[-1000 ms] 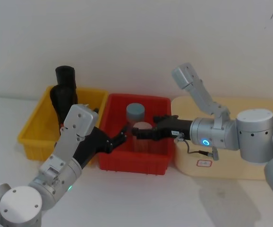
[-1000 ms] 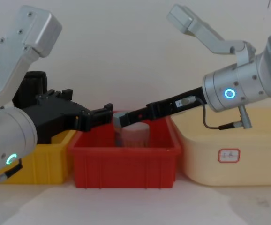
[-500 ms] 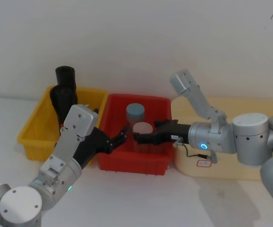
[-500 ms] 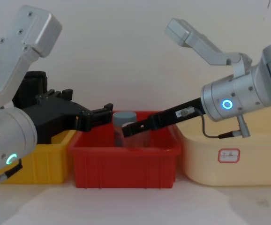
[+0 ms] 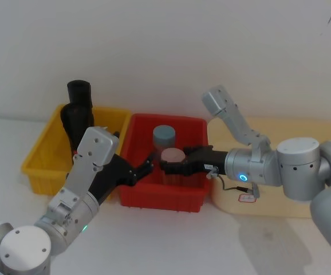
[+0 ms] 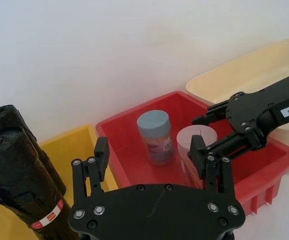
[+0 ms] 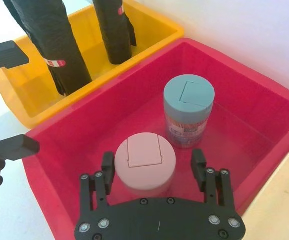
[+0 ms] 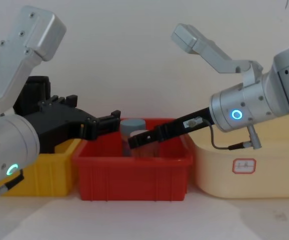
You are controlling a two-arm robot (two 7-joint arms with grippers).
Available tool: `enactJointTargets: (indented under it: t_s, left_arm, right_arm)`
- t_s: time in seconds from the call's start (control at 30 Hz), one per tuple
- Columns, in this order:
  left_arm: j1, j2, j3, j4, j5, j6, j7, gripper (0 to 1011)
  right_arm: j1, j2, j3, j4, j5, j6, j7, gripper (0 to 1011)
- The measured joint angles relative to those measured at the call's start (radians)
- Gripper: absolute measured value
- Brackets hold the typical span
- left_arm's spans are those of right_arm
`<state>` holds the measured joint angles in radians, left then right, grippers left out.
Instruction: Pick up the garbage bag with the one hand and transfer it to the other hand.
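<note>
Blue-ringed right gripper (image 5: 168, 164) has sunk lower into red bin (image 5: 165, 201) over the last second. Its spread fingers now flank pink-lidded jar (image 7: 144, 154) without gripping it. Green-ringed left gripper (image 5: 144, 167) unmoved, spread wide, empty.

Judgement: pickup not begun.

The garbage bag (image 6: 27, 185) stands upright in yellow bin (image 5: 39, 166), clear of left gripper, off to its outer side and behind its fingertips, apart from second roll (image 6: 7, 116).

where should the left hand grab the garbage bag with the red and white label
Grip the garbage bag by its upper half, above the yellow bin wall, from the robot's side: it stands nearly upright, base sunk in the bin, the other roll close behind.
</note>
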<state>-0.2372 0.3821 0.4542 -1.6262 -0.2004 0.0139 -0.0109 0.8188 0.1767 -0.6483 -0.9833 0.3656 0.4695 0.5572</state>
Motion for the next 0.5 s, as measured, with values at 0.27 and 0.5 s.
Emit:
enactJointTargets:
  t_s: [0.27,0.5]
  left_arm:
    - [0.000,0.000,0.000,0.000,0.000,0.000,0.000,1000]
    - [0.000,0.000,0.000,0.000,0.000,0.000,0.000,1000]
  right_arm:
    - [0.003,-0.004,-0.001,0.008,-0.003,-0.005,0.000,740]
    - [0.004,-0.006,-0.002,0.012,-0.004,-0.007,0.000,666]
